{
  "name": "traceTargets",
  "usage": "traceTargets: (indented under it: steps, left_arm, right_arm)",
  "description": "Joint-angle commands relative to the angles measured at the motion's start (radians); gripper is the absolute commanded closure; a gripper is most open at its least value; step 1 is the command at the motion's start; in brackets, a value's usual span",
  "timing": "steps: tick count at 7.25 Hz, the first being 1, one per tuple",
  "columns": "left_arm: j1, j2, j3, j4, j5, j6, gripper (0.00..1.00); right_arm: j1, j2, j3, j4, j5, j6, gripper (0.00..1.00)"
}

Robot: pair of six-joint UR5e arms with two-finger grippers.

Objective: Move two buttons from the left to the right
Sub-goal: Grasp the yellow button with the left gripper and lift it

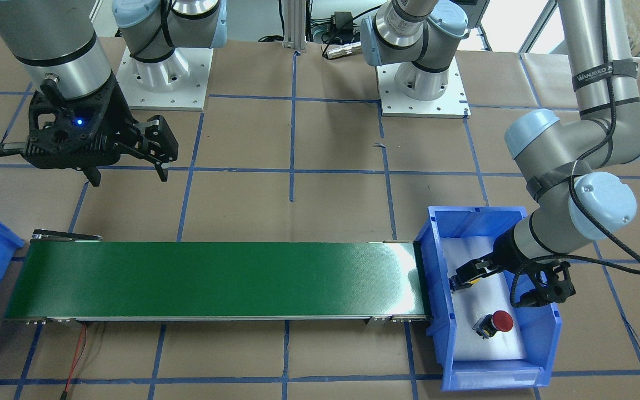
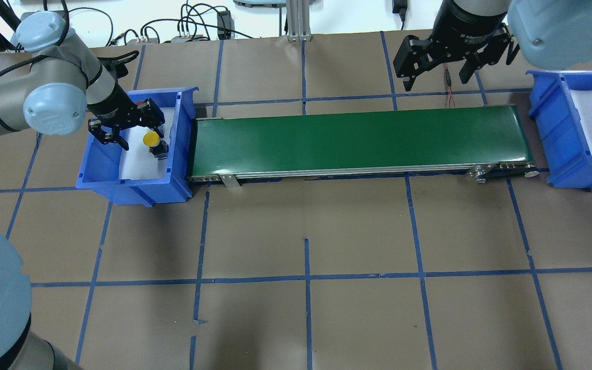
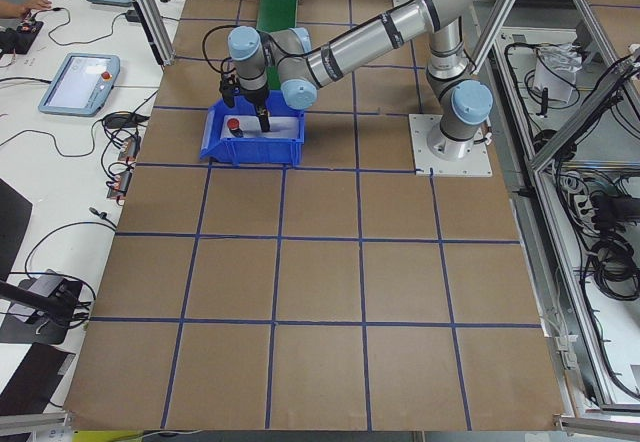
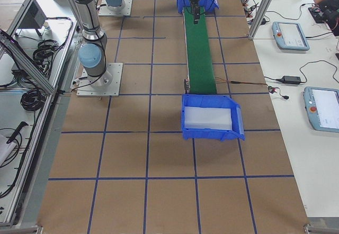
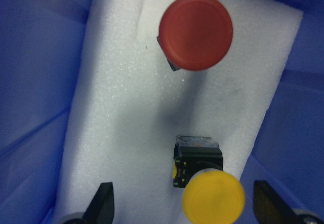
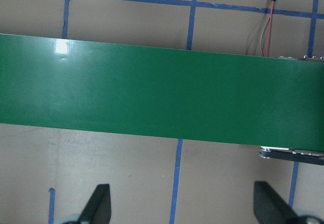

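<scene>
Zero of two buttons are counted as delivered. Both are seen on the white foam pad (image 5: 116, 107) inside the left blue bin (image 2: 134, 187), which is set at the left end of the green conveyor belt (image 2: 357, 136). The red button (image 5: 196, 31) is viewed cap-on by the left wrist camera. The yellow button (image 5: 212, 198) is laid on its side, apart from the red one.

The left end effector (image 2: 141, 137) is positioned inside the bin with its fingers (image 5: 104, 206) spread wide. In the wrist view the yellow button is framed between them, closer to one, and no contact is seen, so nothing is gripped. The right end effector (image 2: 437, 82) is held above the surface (image 2: 306, 216) near the belt's right end, likewise spread and carrying nothing. The right blue bin (image 2: 558, 128), lined with white foam, is placed just past that end.

Judged status: the first pick is being set up, with the yellow button as the likely target. Left to be done, presumably:
- closure on the yellow button
- transfer onto the belt
- carriage to the right
- pickup and deposit in the right bin
- the same sequence for the red button
</scene>
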Motion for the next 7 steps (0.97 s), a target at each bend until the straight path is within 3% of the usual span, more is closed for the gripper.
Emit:
traceTargets:
  steps: [1, 3, 5, 7]
  left_arm:
    - [-0.007, -0.01, 0.002, 0.001, -0.001, 0.0, 0.36]
    - [-0.007, -0.008, 0.002, 0.001, -0.001, 0.0, 0.46]
    - [-0.01, 0.009, 0.002, -0.001, -0.002, 0.004, 0.65]
    - [-0.012, 0.036, 0.02, -0.02, 0.013, 0.01, 0.67]
  right_arm:
    - [-0.001, 0.001, 0.0, -0.001, 0.0, -0.001, 0.0]
    - [-0.003, -0.001, 0.0, 0.0, 0.0, -0.001, 0.0]
    - [-0.003, -0.001, 0.002, 0.002, 0.0, -0.001, 0.0]
    - [-0.003, 0.001, 0.002, 0.002, -0.001, 0.0, 0.0]
